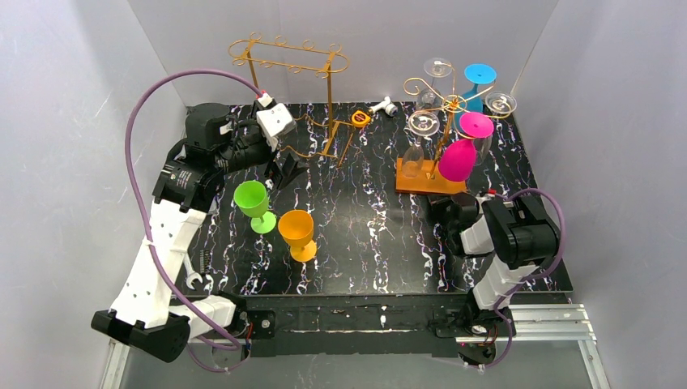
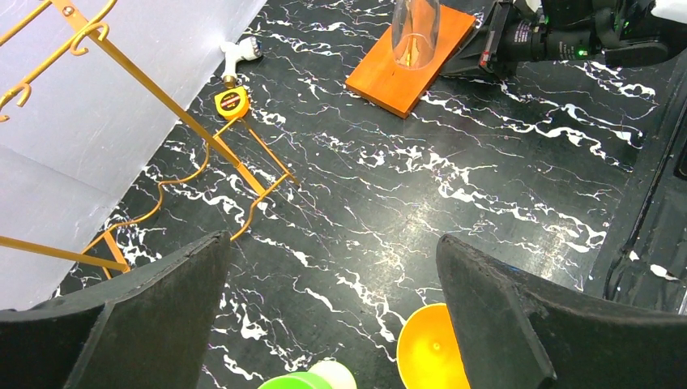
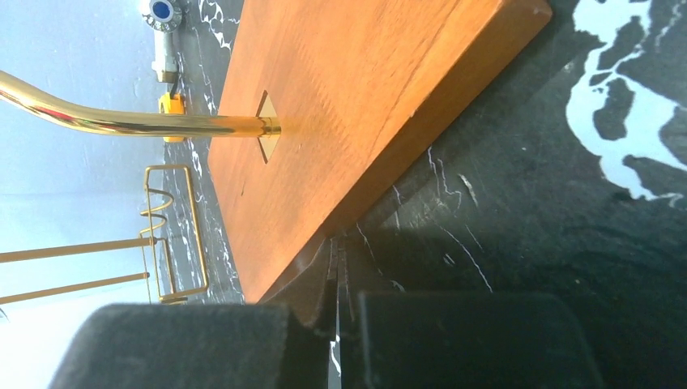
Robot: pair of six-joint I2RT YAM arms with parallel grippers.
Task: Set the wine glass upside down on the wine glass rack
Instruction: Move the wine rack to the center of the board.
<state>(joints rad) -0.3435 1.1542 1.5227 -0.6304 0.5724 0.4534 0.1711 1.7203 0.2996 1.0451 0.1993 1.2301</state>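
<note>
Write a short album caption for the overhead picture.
Open left gripper hovers by green glass and orange glass; shut right gripper sits beside the wooden rack base.

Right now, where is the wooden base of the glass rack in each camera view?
Top external: wooden base, right of centre.
Left wrist: wooden base at the top edge, just right of middle.
Right wrist: it fills the upper middle, gold post set into it.
Shared landmark: yellow tape measure near the back wall, seen in all three.

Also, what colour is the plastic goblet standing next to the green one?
Orange. The orange plastic goblet shows best in the top external view.
</note>
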